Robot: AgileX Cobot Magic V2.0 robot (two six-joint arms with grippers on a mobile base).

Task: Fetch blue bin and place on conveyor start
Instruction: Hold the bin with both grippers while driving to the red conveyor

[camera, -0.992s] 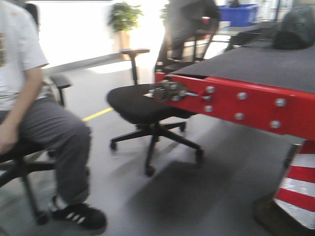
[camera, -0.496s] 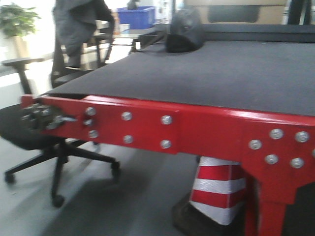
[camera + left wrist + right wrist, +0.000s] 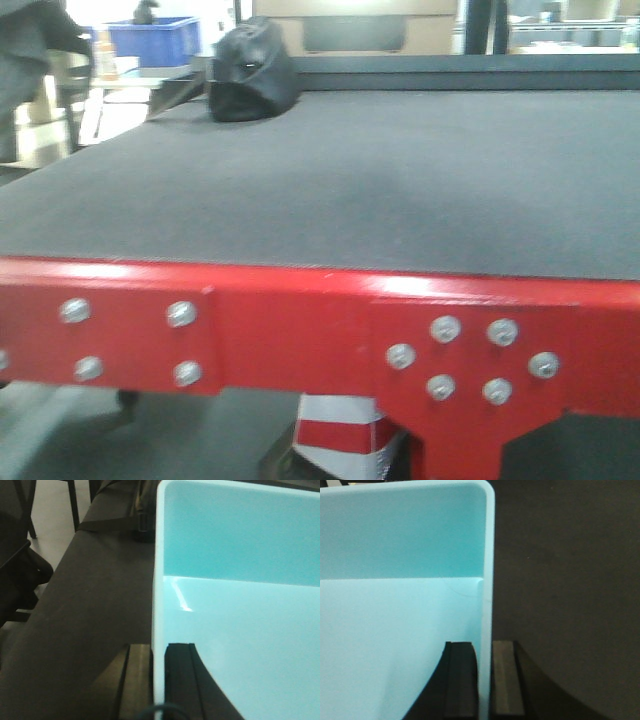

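Gripping the pale aqua rectangular plastic bin [image 3: 240, 605] by both side walls. Left gripper [image 3: 159, 652] is clamped on the left rim, one finger inside and one outside. Right gripper [image 3: 485, 650] is the same on the right rim. Bin is over a dark matte surface in both wrist views; can't tell if it touches. Front cam: dark grey fabric conveyor belt [image 3: 350, 180] w/ glossy red metal frame [image 3: 300, 320], black rounded obj [image 3: 250, 75] at the far end, navy plastic crate [image 3: 155, 35] behind.

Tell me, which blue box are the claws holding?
The pale aqua bin: left claw and right claw pinch its walls. The dark blue crate sits far off.
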